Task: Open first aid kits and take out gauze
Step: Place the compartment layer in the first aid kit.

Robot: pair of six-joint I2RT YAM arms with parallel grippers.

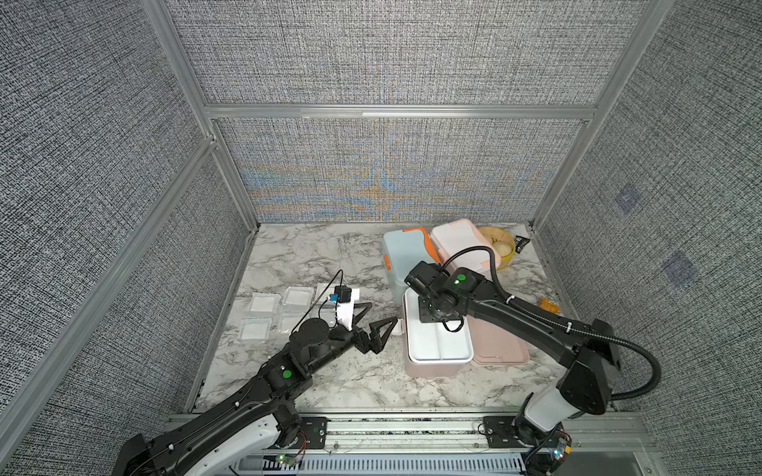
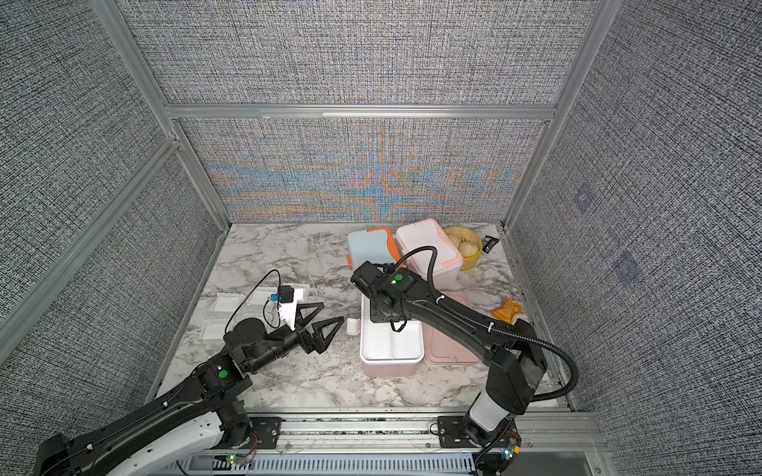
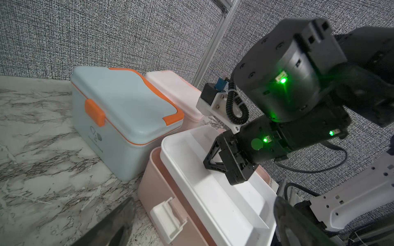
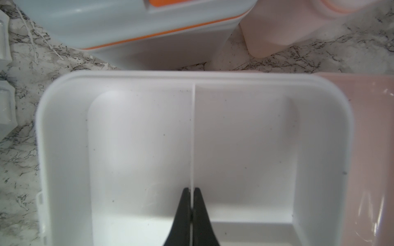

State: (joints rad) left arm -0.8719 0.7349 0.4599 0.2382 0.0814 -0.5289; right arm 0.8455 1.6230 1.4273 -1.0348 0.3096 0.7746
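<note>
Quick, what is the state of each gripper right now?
Left gripper: open, holding nothing.
Right gripper: shut on the tray divider inside the pink kit.

We see grey woven fabric walls (image 1: 383,53) closing in the cell at the back and on both sides, held in a bare aluminium frame (image 1: 396,110). The lower back panel (image 1: 383,181) shimmers with a rainbow moiré. Below it lies a white desk (image 1: 313,251) with grey marble veining, evenly lit, with a slotted metal rail (image 1: 404,428) along its near edge.
</note>
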